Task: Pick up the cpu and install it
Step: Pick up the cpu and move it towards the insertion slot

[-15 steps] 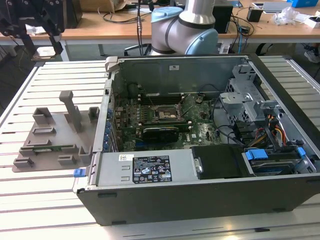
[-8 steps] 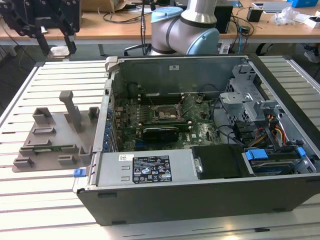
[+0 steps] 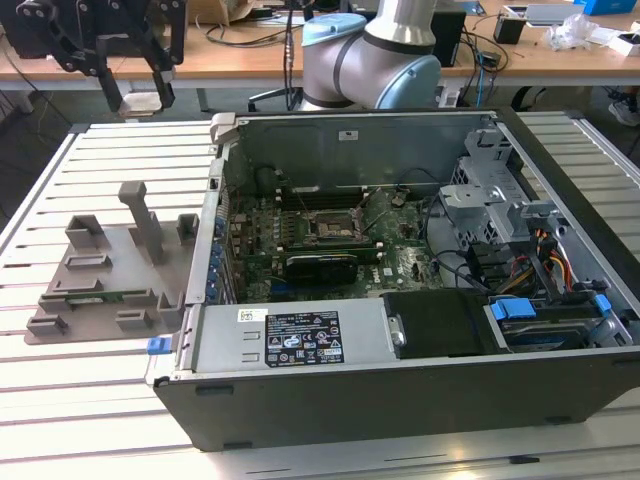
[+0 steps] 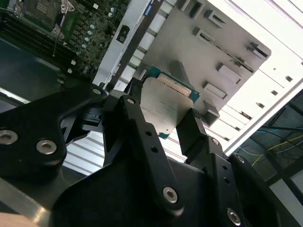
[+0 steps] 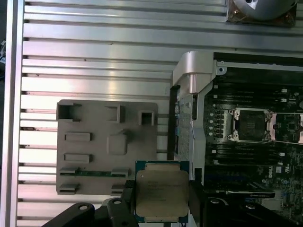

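The black fingers [image 4: 191, 131] are closed on the small square silvery-grey metal-topped cpu [image 5: 161, 194], held aloft near the grey plastic holder tray [image 5: 94, 156], so the carry is judged in hand, squaring over the dark motherboard socket [image 5: 248, 125] being called for

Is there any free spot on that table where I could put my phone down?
Yes: bare slats of the table lie in front of the grey tray, at the exterior view's left, and another strip beyond it. The case is crowded with boards and cables. The hand holds the cpu.
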Controlling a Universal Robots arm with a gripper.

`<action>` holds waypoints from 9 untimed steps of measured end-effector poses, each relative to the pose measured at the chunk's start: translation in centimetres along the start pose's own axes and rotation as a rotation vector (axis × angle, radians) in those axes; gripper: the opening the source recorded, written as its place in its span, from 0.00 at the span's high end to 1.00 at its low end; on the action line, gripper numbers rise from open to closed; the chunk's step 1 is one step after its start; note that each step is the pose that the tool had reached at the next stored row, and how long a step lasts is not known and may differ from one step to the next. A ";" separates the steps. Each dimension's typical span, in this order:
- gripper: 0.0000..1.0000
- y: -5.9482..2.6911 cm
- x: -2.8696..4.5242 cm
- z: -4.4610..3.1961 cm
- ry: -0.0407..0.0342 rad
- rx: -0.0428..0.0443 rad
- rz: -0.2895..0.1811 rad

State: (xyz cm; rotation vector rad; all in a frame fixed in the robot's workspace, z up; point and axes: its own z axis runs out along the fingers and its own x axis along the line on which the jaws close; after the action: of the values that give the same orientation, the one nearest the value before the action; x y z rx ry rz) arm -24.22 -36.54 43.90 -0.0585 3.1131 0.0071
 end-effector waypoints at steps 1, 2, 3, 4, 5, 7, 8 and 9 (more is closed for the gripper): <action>0.46 -0.01 -0.18 0.01 0.0000 0.0000 0.000; 0.46 -0.01 -0.36 0.02 0.0000 0.0000 0.000; 0.46 -0.02 -0.54 0.03 0.0000 0.0000 0.000; 0.46 -0.02 -0.73 0.03 0.0000 0.0000 0.000; 0.46 -0.03 -0.90 0.04 0.0001 0.0000 0.000; 0.46 -0.04 -1.25 0.06 0.0001 0.0000 0.000; 0.46 -0.05 -1.40 0.07 0.0000 0.0000 0.000; 0.46 -0.06 -1.60 0.08 0.0001 0.0001 0.000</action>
State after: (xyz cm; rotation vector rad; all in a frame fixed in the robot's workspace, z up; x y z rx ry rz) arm -22.62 -36.54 43.87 -0.0583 3.1132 0.0069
